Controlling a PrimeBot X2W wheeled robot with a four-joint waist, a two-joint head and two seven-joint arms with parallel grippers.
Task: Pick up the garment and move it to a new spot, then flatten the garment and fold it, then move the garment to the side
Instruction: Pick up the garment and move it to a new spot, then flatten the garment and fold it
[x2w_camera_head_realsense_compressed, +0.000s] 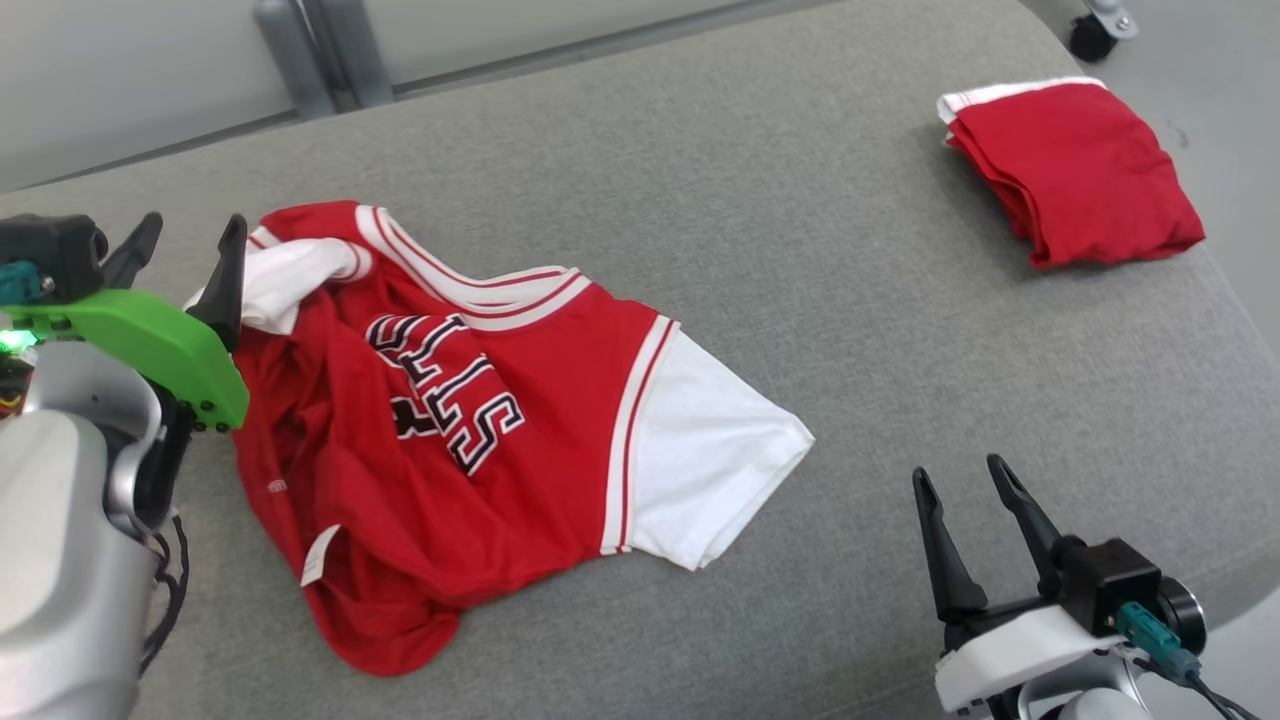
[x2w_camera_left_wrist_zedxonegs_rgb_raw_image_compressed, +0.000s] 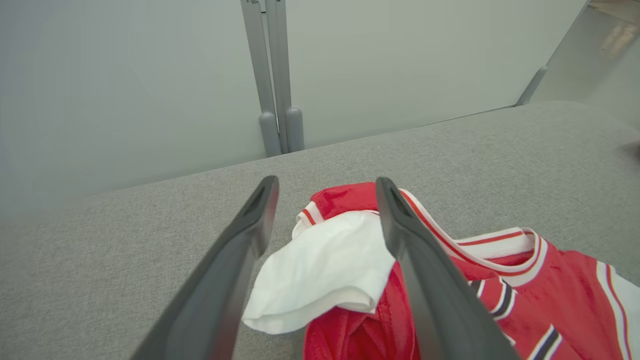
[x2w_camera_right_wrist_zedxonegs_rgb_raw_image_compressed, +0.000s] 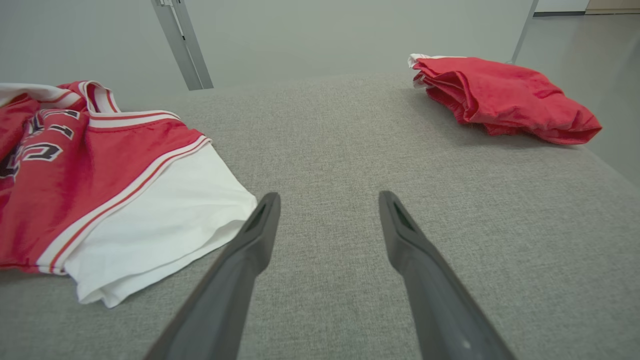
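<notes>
The garment (x2w_camera_head_realsense_compressed: 470, 420) is a red jersey with white sleeves, striped trim and dark lettering, lying crumpled on the grey cushioned surface (x2w_camera_head_realsense_compressed: 820, 300). Its right sleeve is spread flat; its left sleeve (x2w_camera_left_wrist_zedxonegs_rgb_raw_image_compressed: 325, 270) is bunched up. My left gripper (x2w_camera_head_realsense_compressed: 190, 240) hovers open at that bunched sleeve (x2w_camera_head_realsense_compressed: 290, 280), and in the left wrist view (x2w_camera_left_wrist_zedxonegs_rgb_raw_image_compressed: 325, 192) the white cloth lies loose below its fingers, not pinched. My right gripper (x2w_camera_head_realsense_compressed: 960, 480) stands open over bare fabric right of the jersey (x2w_camera_right_wrist_zedxonegs_rgb_raw_image_compressed: 100, 185), its fingers (x2w_camera_right_wrist_zedxonegs_rgb_raw_image_compressed: 250, 245) close to the spread sleeve's edge with nothing between them.
A second red garment (x2w_camera_head_realsense_compressed: 1075, 170), folded, lies at the far right of the surface near its edge (x2w_camera_right_wrist_zedxonegs_rgb_raw_image_compressed: 500, 95). Grey partition walls with a metal post (x2w_camera_left_wrist_zedxonegs_rgb_raw_image_compressed: 272, 80) stand behind the surface. A caster wheel (x2w_camera_head_realsense_compressed: 1090, 40) is on the floor at the far right.
</notes>
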